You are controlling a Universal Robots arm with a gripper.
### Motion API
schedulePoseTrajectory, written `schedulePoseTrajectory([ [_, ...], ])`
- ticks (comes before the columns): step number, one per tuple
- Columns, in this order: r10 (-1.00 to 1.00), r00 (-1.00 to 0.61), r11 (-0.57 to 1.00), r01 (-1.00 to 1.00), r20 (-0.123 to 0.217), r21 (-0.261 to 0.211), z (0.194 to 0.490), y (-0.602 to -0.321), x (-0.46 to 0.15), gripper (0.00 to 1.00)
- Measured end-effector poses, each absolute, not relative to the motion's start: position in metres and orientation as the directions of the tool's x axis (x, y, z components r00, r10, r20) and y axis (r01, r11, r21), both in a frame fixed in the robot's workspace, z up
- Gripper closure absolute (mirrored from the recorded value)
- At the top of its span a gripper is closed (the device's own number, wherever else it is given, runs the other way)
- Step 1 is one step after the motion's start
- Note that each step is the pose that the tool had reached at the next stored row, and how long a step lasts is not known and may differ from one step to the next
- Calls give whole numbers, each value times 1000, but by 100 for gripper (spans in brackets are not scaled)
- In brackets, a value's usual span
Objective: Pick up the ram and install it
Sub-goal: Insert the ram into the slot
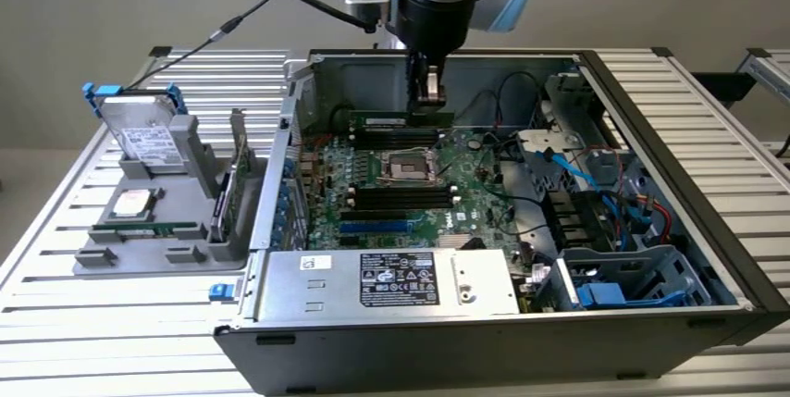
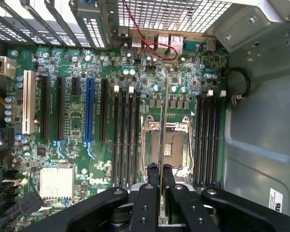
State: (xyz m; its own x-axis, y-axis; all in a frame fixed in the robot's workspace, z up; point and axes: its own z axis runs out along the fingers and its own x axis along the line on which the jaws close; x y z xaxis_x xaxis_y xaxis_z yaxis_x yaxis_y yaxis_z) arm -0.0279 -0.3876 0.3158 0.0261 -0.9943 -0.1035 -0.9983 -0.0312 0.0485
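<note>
An open computer case (image 1: 691,138) lies on a slatted metal table (image 1: 74,323), with the motherboard (image 1: 475,193) facing up. Reading the exterior view as a clock face centred on the processor socket (image 1: 408,167), the end effector (image 1: 428,92) hangs at 12 o'clock, reaching down into the far end of the case. Its jaws are drawn narrow and pinch the ram (image 1: 392,120), a thin green stick held level by its upper edge. The ram sits just over the bank of black memory slots (image 1: 398,138) at 12 o'clock of the socket; it seems to be at or barely above the slot tops, though from here it is hard to say whether it touches them. A second bank of slots lies at 6 o'clock of the socket, and the silver power supply (image 1: 383,281) lies further out the same way, at the near wall. At 9 o'clock, outside the case, a grey holder (image 1: 185,230) on the table carries an upright hard drive (image 1: 142,133). In the wrist view the ram (image 2: 160,130) shows edge-on as a thin line clamped between the two dark fingers (image 2: 153,174) of the end effector (image 2: 160,169), with the socket (image 2: 176,145) and the long black slots (image 2: 126,140) on the board beyond it.
</note>
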Motion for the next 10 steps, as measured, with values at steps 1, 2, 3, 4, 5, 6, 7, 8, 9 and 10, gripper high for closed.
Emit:
schedulePoseTrajectory([
  [1, -994, 26, -31, -998, -103, 50, 314, -388, -28, 87],
  [2, -994, 26, -31, -998, -103, 51, 312, -388, -28, 87],
  [3, -994, 26, -32, -998, -104, 53, 311, -388, -28, 87],
  [4, -994, 26, -32, -998, -104, 56, 309, -388, -28, 87],
  [5, -994, 26, -32, -998, -104, 58, 307, -388, -28, 87],
  [6, -994, 26, -32, -998, -104, 60, 306, -388, -28, 87],
  [7, -994, 26, -33, -998, -104, 62, 304, -388, -28, 87],
  [8, -994, 26, -33, -997, -104, 63, 302, -388, -28, 87],
  [9, -994, 26, -33, -997, -104, 64, 300, -388, -28, 87],
  [10, -994, 26, -33, -997, -104, 64, 299, -388, -28, 87],
])
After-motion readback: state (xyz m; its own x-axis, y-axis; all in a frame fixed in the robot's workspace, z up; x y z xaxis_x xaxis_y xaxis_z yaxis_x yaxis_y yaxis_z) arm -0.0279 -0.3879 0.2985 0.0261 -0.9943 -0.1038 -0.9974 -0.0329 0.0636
